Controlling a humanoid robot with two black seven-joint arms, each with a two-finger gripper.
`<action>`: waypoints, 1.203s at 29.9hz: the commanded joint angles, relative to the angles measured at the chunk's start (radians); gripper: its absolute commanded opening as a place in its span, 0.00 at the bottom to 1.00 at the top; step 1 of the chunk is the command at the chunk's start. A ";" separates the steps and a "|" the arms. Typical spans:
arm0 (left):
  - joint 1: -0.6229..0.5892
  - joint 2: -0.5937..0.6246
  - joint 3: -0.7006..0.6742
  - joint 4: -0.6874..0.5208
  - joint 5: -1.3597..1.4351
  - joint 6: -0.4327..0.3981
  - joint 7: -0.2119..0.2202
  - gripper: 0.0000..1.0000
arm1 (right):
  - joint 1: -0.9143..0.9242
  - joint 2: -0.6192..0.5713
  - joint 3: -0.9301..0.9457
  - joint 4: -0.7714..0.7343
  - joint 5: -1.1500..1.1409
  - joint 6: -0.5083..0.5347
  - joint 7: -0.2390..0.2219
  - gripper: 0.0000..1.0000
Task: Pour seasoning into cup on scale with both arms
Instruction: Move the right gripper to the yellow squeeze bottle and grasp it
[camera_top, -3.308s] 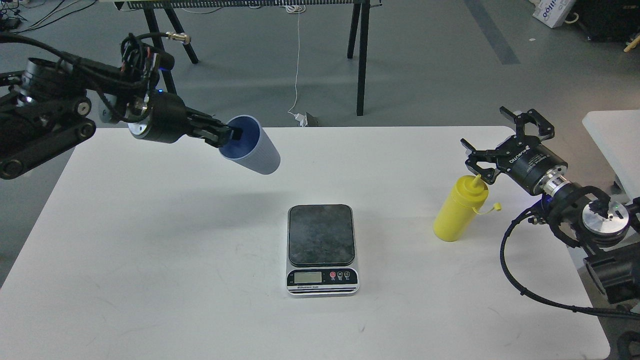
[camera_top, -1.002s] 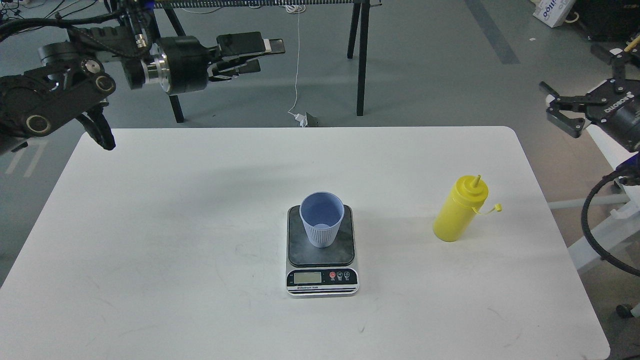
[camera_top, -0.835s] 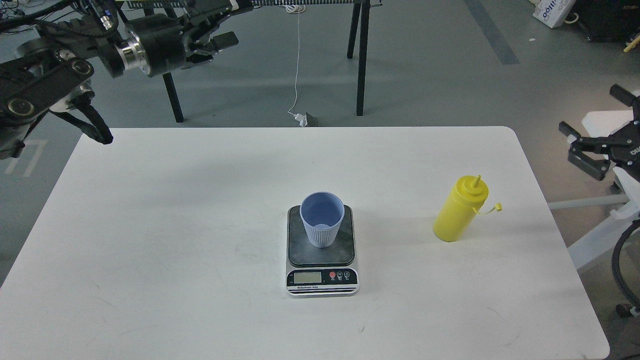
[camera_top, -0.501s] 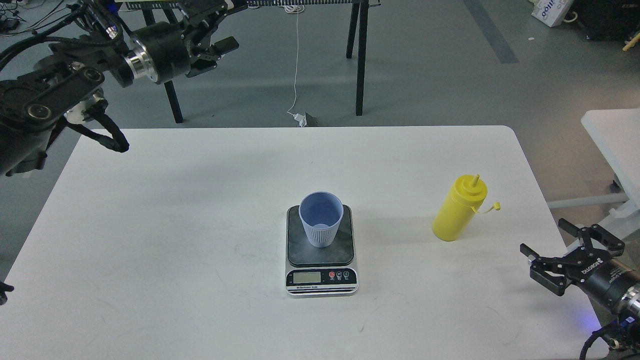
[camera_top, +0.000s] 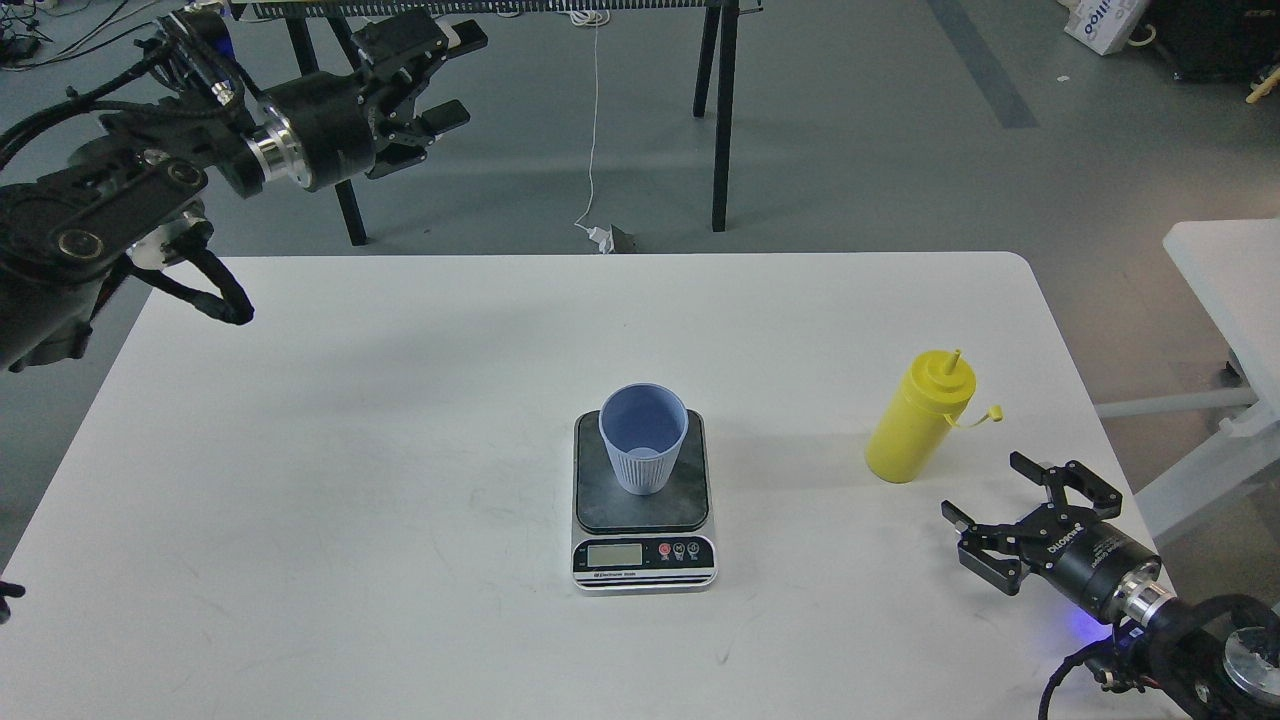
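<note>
The light-blue ribbed cup (camera_top: 643, 440) stands upright and empty on the dark platform of the scale (camera_top: 644, 560) at the table's middle. The yellow squeeze bottle (camera_top: 918, 420) stands upright to the right, its cap hanging off on its tether. My right gripper (camera_top: 1000, 505) is open and empty, low over the table's front right, just below and right of the bottle and apart from it. My left gripper (camera_top: 440, 75) is open and empty, raised high at the back left beyond the table's far edge.
The white table (camera_top: 400, 500) has rounded corners; its right edge runs close by the right gripper. A second white surface (camera_top: 1230, 280) stands to the right. Black trestle legs (camera_top: 722, 110) and a hanging cable (camera_top: 593, 130) are behind the table.
The cup, earlier held by my left gripper, now stands on the scale; the left arm pulled back and up. My right gripper swung away, then came in low near the bottle.
</note>
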 joint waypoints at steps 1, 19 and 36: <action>0.005 0.005 -0.001 -0.001 0.000 0.000 0.000 0.99 | 0.030 0.036 0.000 -0.034 -0.028 0.000 0.000 0.99; 0.034 0.006 -0.002 -0.001 -0.003 0.000 0.000 0.99 | 0.165 0.116 -0.040 -0.184 -0.061 0.000 0.000 0.99; 0.052 0.009 -0.002 -0.006 -0.003 0.000 0.000 0.99 | 0.210 0.153 -0.040 -0.189 -0.062 0.000 0.000 0.77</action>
